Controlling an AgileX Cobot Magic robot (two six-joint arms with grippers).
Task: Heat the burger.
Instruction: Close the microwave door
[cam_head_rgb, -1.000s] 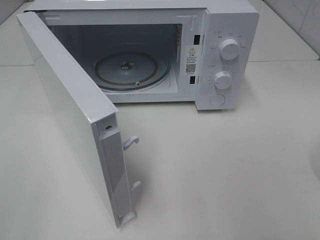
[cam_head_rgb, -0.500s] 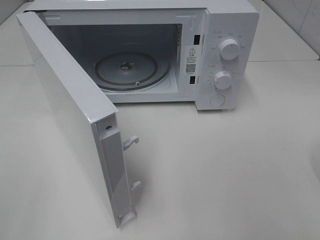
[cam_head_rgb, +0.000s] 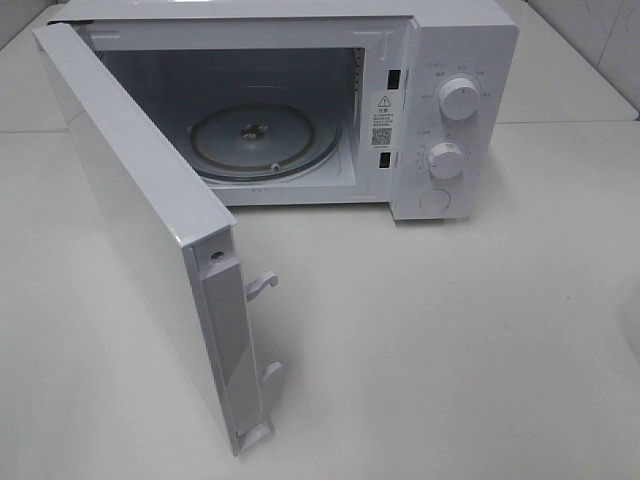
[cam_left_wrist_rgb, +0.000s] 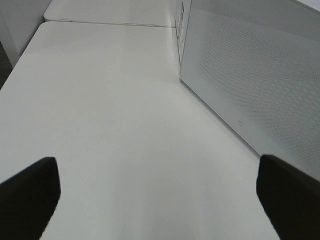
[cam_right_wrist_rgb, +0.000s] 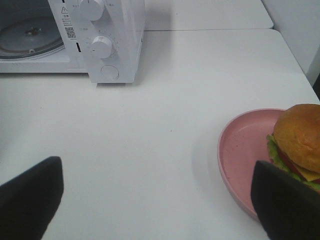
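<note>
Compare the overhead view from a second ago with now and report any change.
Nothing visibly changed. The microwave stands with its door swung open, the turntable bare, and no arm enters the overhead view.

Even, bright overhead light washes your white table (cam_head_rgb: 480, 330) nearly flat, with only soft shadows under the microwave (cam_head_rgb: 455, 110) and its open door (cam_head_rgb: 150, 230). Your high view is sharp. Both wrist views are softer, their near fingertips (cam_right_wrist_rgb: 30, 197) dark and blurred; the pink plate (cam_right_wrist_rgb: 240, 160) casts a faint shadow.
</note>
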